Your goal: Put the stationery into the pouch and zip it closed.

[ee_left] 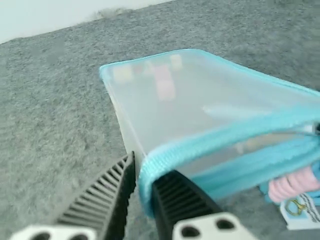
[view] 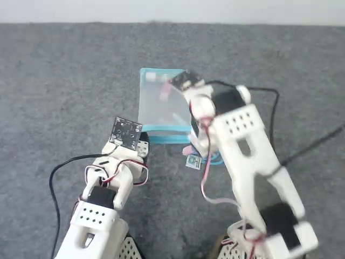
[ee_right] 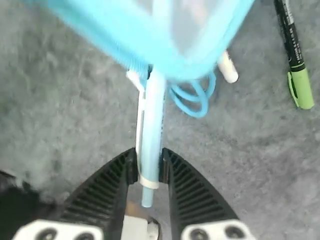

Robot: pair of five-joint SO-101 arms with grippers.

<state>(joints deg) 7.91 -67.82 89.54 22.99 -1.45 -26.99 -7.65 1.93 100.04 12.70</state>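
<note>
The pouch (view: 161,102) is held up by one corner near the middle of the grey table (view: 64,81). It is a see-through sleeve edged in pale blue, with its zip edge towards the two arms. Through its clear wall, in the left wrist view, a couple of pinkish bits (ee_left: 162,82) show inside near the far end.

At the near corner of the pouch (ee_left: 200,110), the left gripper (ee_left: 145,200) has its black ribbed fingers (ee_left: 112,195) clamped together on the blue zip band, so the corner is pinched between them. From above, that gripper (view: 144,144) sits just at the pouch's near left corner.

The right gripper (ee_right: 149,172) has its fingers (ee_right: 172,175) squeezed on a pale blue pen (ee_right: 151,115). The pen points straight away from the wrist and runs up to the zip edge of the pouch (ee_right: 150,30). I cannot tell how far it goes inside.

Just beside that edge a blue cord loop (ee_right: 192,97) rests on the table, and the white end of another pen (ee_right: 227,69) pokes out from under the pouch. A black marker with a green cap (ee_right: 294,60) lies farther off to the side, apart from the pouch.

Near the zip end, the left wrist view also shows a pink coil (ee_left: 292,182) and a small printed tag (ee_left: 300,210).
</note>
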